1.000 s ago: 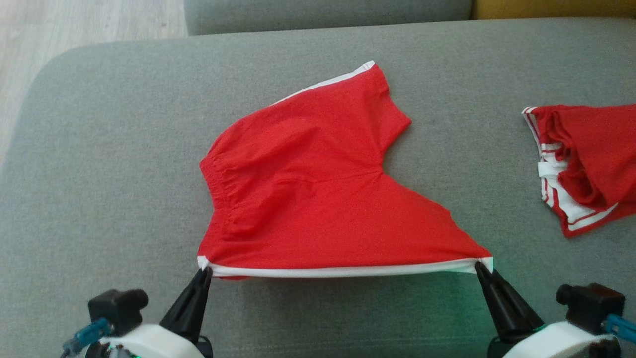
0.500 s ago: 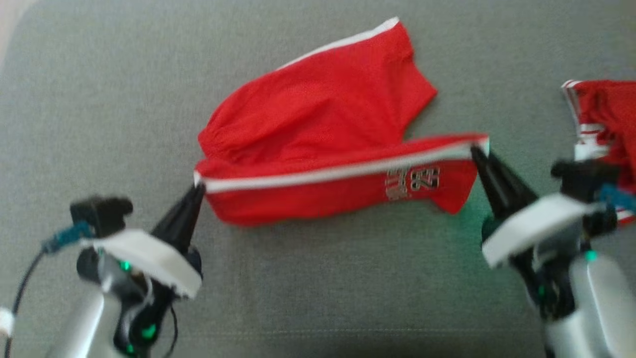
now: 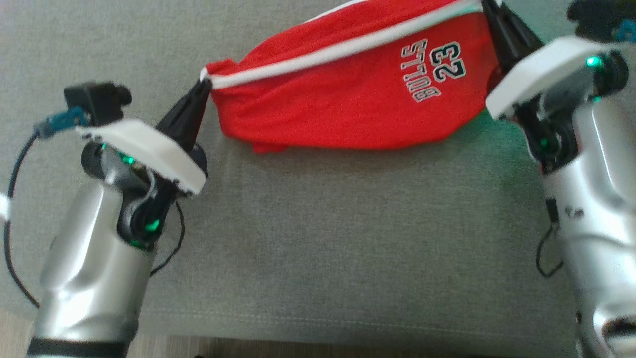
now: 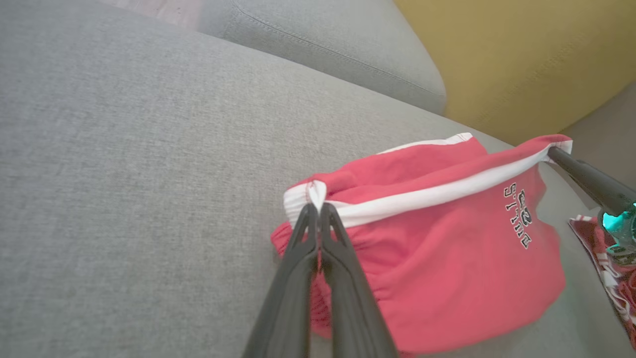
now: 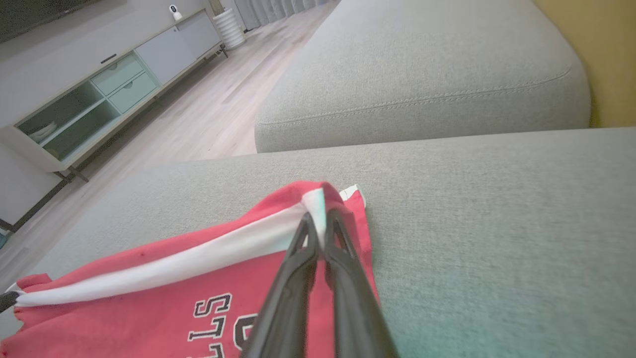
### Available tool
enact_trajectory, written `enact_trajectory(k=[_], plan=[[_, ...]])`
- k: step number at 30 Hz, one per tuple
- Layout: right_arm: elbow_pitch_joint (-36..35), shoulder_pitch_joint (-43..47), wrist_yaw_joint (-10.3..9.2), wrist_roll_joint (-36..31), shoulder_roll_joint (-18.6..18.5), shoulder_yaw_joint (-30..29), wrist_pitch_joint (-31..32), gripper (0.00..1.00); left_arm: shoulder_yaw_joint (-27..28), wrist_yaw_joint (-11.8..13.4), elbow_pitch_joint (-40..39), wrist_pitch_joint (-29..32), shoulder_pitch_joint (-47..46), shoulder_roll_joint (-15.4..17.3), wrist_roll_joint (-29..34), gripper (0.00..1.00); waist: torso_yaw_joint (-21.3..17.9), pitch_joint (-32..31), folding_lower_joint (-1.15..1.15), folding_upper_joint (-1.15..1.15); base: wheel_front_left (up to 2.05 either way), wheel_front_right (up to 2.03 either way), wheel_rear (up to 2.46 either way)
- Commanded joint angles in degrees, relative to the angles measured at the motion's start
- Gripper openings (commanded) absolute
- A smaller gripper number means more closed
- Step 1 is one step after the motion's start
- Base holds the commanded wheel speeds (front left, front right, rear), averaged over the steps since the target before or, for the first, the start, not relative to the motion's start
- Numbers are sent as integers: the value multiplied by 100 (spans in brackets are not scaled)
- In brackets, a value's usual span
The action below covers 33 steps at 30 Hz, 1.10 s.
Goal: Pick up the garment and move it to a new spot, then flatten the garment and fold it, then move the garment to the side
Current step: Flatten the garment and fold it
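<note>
Head view: left gripper (image 3: 201,92) and right gripper (image 3: 489,10) both clamped shut on white-trimmed edge of red shorts (image 3: 348,99), one corner each. Shorts strung between them, far side of grey cushion (image 3: 323,238), lower part apparently resting on it. Light, limp knit, likely sags; best hold is trim corners, edge taut.

Cropped at the head view's top edge: upper part of the garment (image 3: 348,99), plus tips of the right gripper (image 3: 488,7). Beside the garment, second red-and-white cloth (image 4: 608,268) cut by the left wrist view's edge. On the garment, lettering (image 5: 218,318) cut at the right wrist view's bottom.
</note>
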Motion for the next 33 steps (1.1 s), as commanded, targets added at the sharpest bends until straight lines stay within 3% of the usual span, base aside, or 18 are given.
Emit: enact_trajectory(k=[1, 11, 12, 13, 14, 19, 22, 26, 33], plan=[[57, -295, -5, 53, -23, 144, -118, 0, 184, -25, -17, -38, -331, 146, -43, 0, 91, 120, 0, 0, 0, 0, 0], [1688, -1426, -5, 383, 6, 673, -778, 0, -150, -134, 1186, -229, -1236, -32, -326, 0, 139, 287, 0, 0, 0, 0, 0], [1805, -1489, -5, 429, 26, 740, -821, 9, -193, -137, 1287, -252, -1299, -38, -352, 4, 135, 298, 0, 0, 0, 0, 0], [1911, -1545, -5, 457, 34, 802, -889, 50, -237, -140, 1380, -278, -1351, -47, -381, 47, 131, 301, 0, 0, 0, 0, 0], [2009, -1591, -5, 472, 38, 862, -974, 100, -284, -141, 1460, -320, -1396, -52, -399, 100, 127, 302, 0, 0, 0, 0, 0], [2244, -1639, -5, 476, 52, 1161, -1717, 100, -482, -144, 1687, -805, -1443, -42, -332, 100, 102, 261, 0, 0, 0, 0, 0], [2244, -1524, -5, 396, 27, 1302, -2296, 100, -482, -109, 1686, -1411, -1339, 5, -113, 100, 68, 180, 0, 0, 0, 0, 0], [2059, -1254, -5, 101, -51, 1320, -2726, 100, -433, 201, 1509, -2171, -1080, 72, 281, 100, 4, 42, 0, 0, 0, 0, 0], [912, -308, -5, -665, 9, 610, -2814, 100, 85, 627, 339, -2396, -421, 98, 944, 100, -149, -215, 0, 0, 0, 0, 0]])
